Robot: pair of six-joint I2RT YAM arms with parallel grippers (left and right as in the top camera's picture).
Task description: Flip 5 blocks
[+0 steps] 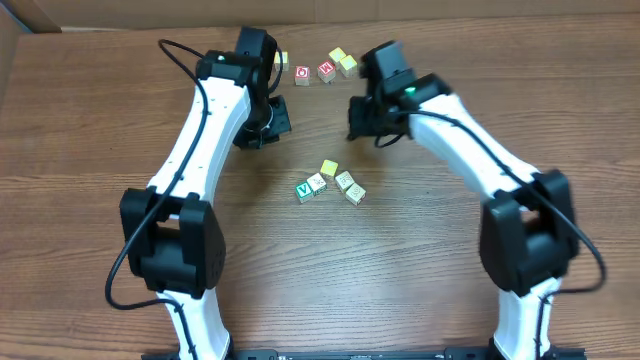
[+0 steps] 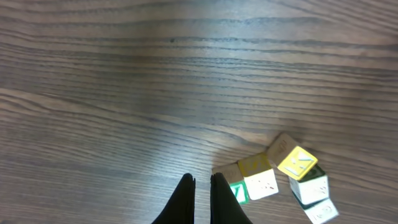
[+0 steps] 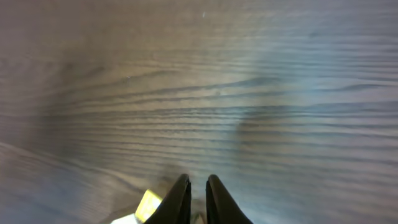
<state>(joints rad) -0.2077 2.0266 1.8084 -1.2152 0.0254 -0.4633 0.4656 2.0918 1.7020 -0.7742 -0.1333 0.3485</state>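
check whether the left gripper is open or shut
Shut, empty: the left gripper shows its fingers nearly touching, only table in the sliver between.

The whole table (image 1: 400, 290) is seen from above at a slant. Both wrist views are taken low and close to its surface; the central blocks (image 1: 343, 181) are shared by overhead and left wrist

A dark brown wood-grain tabletop (image 1: 90, 130) filling most of every view. Lighting's soft, with a pale sheen across the grain. There's a lighter tan strip (image 1: 30, 12) at the far-left corner.
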